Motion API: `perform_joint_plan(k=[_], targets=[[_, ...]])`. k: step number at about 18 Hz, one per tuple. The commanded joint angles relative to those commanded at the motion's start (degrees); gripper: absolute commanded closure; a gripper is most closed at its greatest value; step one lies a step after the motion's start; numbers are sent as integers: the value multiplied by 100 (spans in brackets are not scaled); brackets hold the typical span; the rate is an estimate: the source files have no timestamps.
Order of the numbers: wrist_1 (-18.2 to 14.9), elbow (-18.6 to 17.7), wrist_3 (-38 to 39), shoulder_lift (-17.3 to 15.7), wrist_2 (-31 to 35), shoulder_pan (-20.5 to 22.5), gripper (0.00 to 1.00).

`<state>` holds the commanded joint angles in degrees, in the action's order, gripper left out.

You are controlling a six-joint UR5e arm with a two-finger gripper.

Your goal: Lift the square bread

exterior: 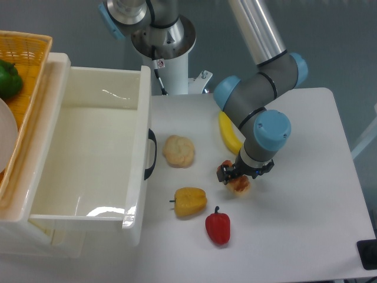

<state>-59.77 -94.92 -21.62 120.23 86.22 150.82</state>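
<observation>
The square bread (241, 186) shows as a small orange-brown and cream piece on the white table, mostly hidden under my gripper (234, 175). The gripper is down over it, its dark fingers on either side of the bread's top. The fingers are open, not closed on the bread. The round pale knotted bun (178, 151) lies to the left, apart from the gripper.
A yellow pepper (190, 201) and a red pepper (218, 227) lie in front of the gripper to the left. A banana (227, 134) lies behind, partly under the arm. A large white bin (88, 153) stands left, with a wicker basket (26, 53) holding a green pepper (8, 79).
</observation>
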Motion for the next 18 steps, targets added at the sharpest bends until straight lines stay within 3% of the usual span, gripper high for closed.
perform_joint_plan(k=[5,9,11,18], targets=[[0,-17,-9,0,9,-9,40],[0,0,-26,-17,9,-9,65],[-9,35,-61,-35,17,-9,73],[-44,483,-298,-149,53,-123,75]])
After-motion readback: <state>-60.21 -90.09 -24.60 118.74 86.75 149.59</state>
